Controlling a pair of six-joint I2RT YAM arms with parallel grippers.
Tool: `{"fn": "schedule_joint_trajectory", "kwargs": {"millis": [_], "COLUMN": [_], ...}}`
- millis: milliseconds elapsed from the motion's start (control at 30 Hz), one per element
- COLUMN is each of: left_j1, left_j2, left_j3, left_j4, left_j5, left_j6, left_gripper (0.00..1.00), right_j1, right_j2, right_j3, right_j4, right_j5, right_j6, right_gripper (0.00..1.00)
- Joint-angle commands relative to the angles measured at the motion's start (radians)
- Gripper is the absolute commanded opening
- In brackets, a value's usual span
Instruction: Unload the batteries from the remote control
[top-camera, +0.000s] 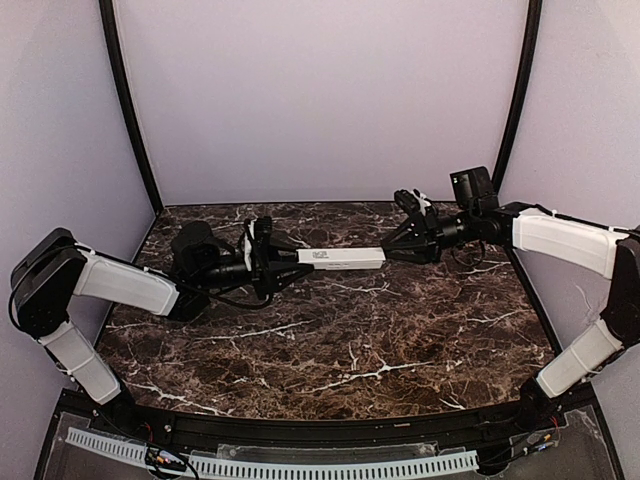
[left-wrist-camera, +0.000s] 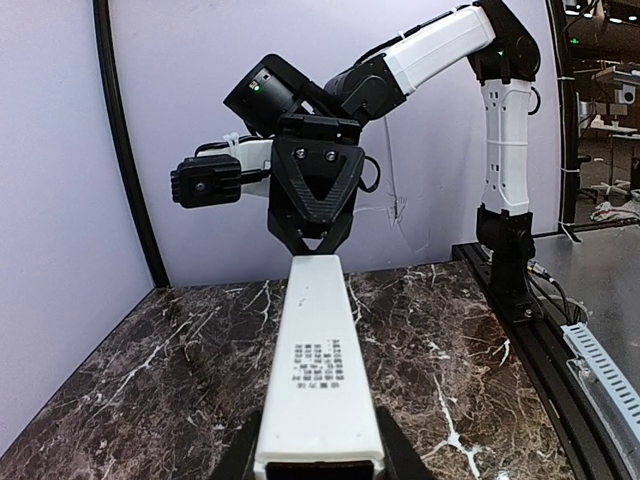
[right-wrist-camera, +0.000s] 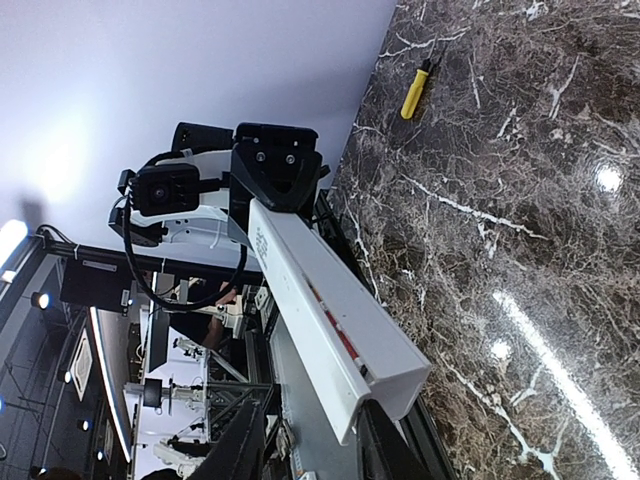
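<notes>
Dark veined marble forms the table (top-camera: 330, 340), closed in by pale lilac walls. Seen from above, the remote control (top-camera: 340, 259) is held clear of the surface, with its long axis running left to right between the two arms. Its left end is clamped in the left gripper (top-camera: 283, 258) and its right end is met by the right gripper (top-camera: 395, 248), so neither arm is nearer. One remote is counted; no batteries are visible from here.

From the left wrist, the remote control (left-wrist-camera: 318, 370) is seen running straight away from the fingers that grip it, to the right gripper (left-wrist-camera: 311, 243) at its far end.

From the right wrist, the near end is flanked by that gripper's jaws; whether they are pressed onto it cannot be told. A thin reddish streak (right-wrist-camera: 338, 325) is seen in the long recess. It is judged to be the batteries, though they cannot be counted. One yellow-handled tool (right-wrist-camera: 413, 92) lies well apart on the marble.
</notes>
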Motion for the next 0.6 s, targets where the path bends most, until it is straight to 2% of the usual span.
{"fn": "schedule_joint_trajectory", "kwargs": {"millis": [0, 300, 567], "left_j1": [0.001, 0.000, -0.007], "left_j2": [0.002, 0.003, 0.003], "left_j3": [0.024, 0.027, 0.030], "left_j4": [0.013, -0.002, -0.019], "left_j5": [0.011, 0.010, 0.006], "left_j6": [0.006, 0.016, 0.027], "left_gripper": [0.00, 0.00, 0.00], "right_j1": [-0.004, -0.004, -0.004], "right_j2": [-0.007, -0.007, 0.000], "right_j3": [-0.008, -0.017, -0.018], "right_j4": [0.034, 0.057, 0.095], "right_j5": [-0.016, -0.016, -0.020], "right_j6": [0.007, 0.023, 0.050], "right_gripper": [0.29, 0.19, 0.17]}}
